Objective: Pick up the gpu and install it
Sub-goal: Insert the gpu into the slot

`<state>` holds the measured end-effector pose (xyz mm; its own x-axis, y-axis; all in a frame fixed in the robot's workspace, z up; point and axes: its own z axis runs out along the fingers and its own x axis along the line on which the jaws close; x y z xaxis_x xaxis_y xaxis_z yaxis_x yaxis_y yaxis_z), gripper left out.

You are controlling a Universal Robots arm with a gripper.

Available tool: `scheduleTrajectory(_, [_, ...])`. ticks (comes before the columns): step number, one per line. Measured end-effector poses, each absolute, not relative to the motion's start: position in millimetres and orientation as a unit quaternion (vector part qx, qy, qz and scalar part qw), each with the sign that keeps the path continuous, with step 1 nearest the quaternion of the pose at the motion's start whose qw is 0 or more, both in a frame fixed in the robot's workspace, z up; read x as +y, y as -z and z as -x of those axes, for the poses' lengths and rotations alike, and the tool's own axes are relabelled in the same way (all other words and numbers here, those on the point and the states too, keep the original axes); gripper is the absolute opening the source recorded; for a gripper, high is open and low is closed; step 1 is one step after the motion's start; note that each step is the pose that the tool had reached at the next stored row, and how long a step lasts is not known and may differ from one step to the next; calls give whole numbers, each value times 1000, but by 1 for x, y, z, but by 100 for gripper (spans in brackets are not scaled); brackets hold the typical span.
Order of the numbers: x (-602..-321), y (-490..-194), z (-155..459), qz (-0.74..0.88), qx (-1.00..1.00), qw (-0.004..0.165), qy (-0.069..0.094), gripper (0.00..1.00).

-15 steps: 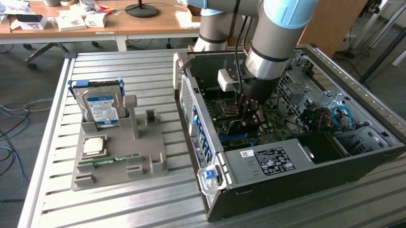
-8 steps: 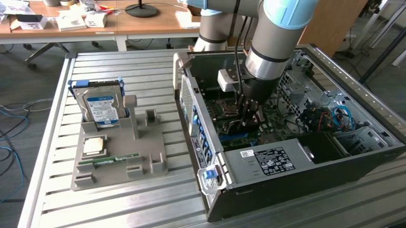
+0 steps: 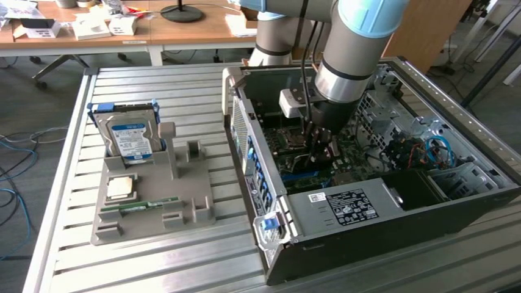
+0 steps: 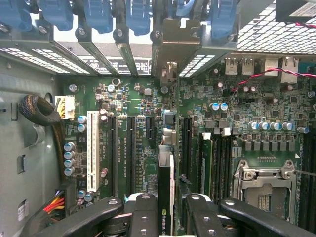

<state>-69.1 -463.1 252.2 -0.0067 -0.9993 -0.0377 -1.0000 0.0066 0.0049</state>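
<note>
My gripper (image 3: 323, 145) is down inside the open computer case (image 3: 423, 201), over the motherboard (image 3: 305, 174). In the wrist view the gripper (image 4: 166, 215) is shut on the gpu (image 4: 166, 185), which shows edge-on between the black fingers (image 4: 143, 217). The card stands upright over the motherboard (image 4: 148, 98), between two black expansion slots (image 4: 132, 148). Its silver end bracket (image 4: 170, 47) reaches the row of rear slot openings with blue latches (image 4: 138, 15). Whether the card's edge sits in a slot I cannot tell.
A grey parts tray (image 3: 155, 207) lies at the exterior view's left on the slatted table, holding a hard drive (image 3: 133, 141), a memory stick (image 3: 150, 203) and a small chip (image 3: 122, 187). Inside the case are a white slot (image 4: 92, 148), a CPU socket (image 4: 266, 187) and cables (image 3: 435, 149).
</note>
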Motion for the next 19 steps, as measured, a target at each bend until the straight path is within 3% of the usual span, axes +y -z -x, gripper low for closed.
scheduleTrajectory(19, [-463, -252, 69, 705, 709, 12, -15, 27])
